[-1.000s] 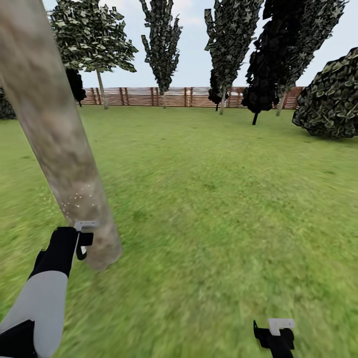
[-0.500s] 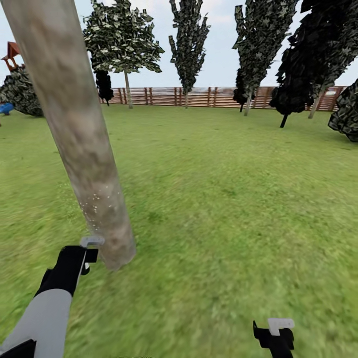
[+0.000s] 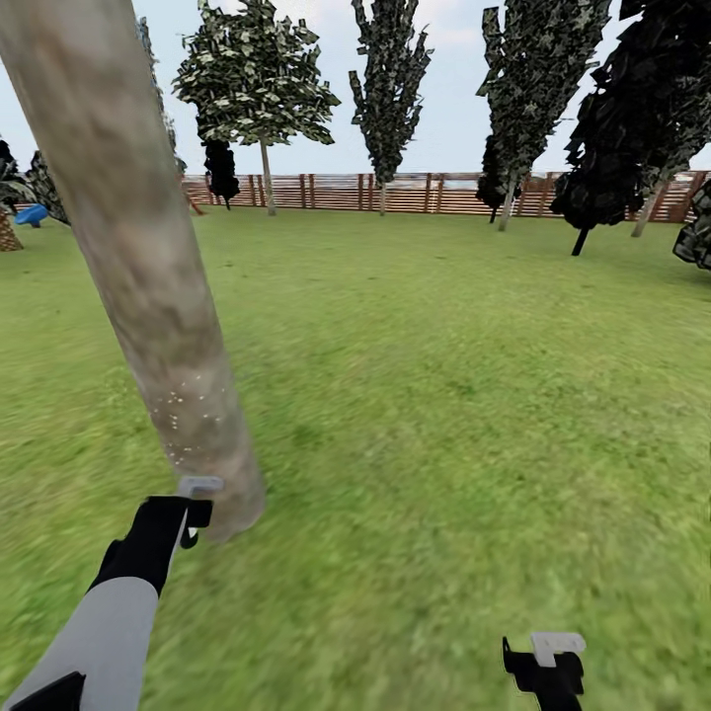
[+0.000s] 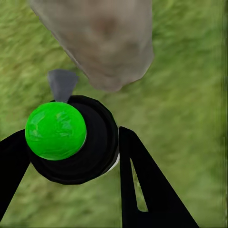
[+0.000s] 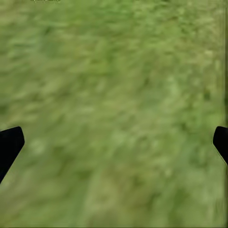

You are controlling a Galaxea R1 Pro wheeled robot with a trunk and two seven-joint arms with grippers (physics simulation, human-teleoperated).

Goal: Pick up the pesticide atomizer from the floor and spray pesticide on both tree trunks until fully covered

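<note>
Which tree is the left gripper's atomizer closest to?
The thick pale leaning trunk beside the left gripper; every other tree stands far back by the fence.

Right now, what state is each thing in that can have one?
Left hand: shut on the atomizer.
Atomizer: held, nozzle towards the trunk base.
Right hand: open, nothing between its fingers, over the grass.
Tree trunk: leaning, white specks low on the bark, higher bark bare.

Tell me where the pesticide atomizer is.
In the left wrist view, the atomizer sits clamped in the left pincer, its nozzle aimed at the tree trunk's base.
</note>
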